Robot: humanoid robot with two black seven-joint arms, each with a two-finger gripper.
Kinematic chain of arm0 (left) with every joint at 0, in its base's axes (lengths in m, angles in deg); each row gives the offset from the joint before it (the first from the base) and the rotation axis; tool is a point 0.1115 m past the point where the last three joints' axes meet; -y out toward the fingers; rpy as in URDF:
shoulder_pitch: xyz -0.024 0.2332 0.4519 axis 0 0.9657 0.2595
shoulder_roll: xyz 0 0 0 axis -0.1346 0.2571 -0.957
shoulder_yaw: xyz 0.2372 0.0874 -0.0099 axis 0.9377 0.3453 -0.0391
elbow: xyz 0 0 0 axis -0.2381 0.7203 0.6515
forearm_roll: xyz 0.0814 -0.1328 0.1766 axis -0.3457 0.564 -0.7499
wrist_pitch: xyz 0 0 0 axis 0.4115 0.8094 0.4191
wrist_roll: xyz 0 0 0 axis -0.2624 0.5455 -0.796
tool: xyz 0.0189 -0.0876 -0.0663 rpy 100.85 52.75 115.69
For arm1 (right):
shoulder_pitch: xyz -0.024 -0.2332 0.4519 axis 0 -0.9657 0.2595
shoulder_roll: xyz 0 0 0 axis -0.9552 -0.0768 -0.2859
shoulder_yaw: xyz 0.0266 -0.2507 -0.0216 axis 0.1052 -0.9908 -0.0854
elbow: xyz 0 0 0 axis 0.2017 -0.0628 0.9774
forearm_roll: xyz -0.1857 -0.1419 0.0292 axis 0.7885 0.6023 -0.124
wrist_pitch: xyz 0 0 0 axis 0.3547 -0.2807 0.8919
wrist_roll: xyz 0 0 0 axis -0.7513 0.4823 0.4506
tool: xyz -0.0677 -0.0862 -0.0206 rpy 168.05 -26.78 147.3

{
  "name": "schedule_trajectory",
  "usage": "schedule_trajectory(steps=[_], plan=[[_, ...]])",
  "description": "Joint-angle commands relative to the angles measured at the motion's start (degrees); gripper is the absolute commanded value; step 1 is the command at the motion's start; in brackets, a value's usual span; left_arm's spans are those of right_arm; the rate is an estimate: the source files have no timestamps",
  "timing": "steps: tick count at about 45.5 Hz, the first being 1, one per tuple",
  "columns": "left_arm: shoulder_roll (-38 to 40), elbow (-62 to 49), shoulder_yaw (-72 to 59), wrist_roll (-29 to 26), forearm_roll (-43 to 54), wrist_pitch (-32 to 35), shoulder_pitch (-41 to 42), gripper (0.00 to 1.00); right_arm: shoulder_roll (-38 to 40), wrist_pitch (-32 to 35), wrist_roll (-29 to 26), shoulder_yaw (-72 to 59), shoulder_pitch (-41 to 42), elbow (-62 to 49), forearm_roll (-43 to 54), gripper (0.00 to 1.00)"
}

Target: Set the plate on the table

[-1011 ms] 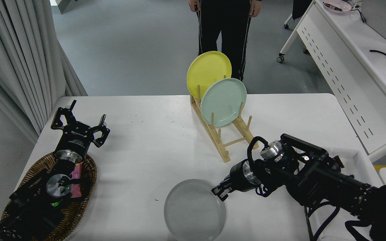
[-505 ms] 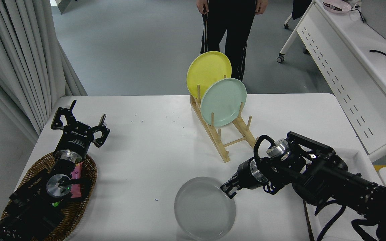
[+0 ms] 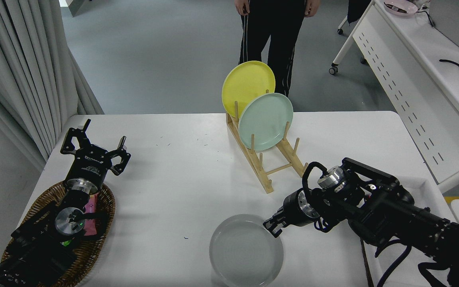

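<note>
One round light grey plate (image 3: 246,250) lies on the white tabletop (image 3: 181,179), nearer me than the wooden rack (image 3: 267,161). My right end effector (image 3: 272,228) pinches its rim; my left end effector (image 3: 94,149) rests spread apart.

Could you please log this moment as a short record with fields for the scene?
grey plate: near front edge of white table, pinched at its right rim
right end effector: shut on plate rim
left end effector: parked, open, beyond wicker basket
wooden rack: holds yellow plate and mint green plate, upright
person: standing at far side
</note>
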Motion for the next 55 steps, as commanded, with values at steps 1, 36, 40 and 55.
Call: schedule_trajectory(steps=[1,36,40,55], plan=[[0.00,0.00,0.00,0.00,0.00,0.00,0.00,1.00,-0.31,0.00,-0.18,1.88,-0.03,0.13,0.15,1.00],[0.00,0.00,0.00,0.00,0.00,0.00,0.00,1.00,2.50,50.35,0.35,6.09,-0.73,13.04,2.17,1.00],[0.00,0.00,-0.09,0.00,0.00,0.00,0.00,1.00,3.12,56.51,0.35,7.59,-0.64,13.92,4.36,1.00],[0.00,0.00,0.00,0.00,0.00,0.00,0.00,1.00,2.68,55.55,3.24,31.48,-0.03,14.63,27.20,1.00]])
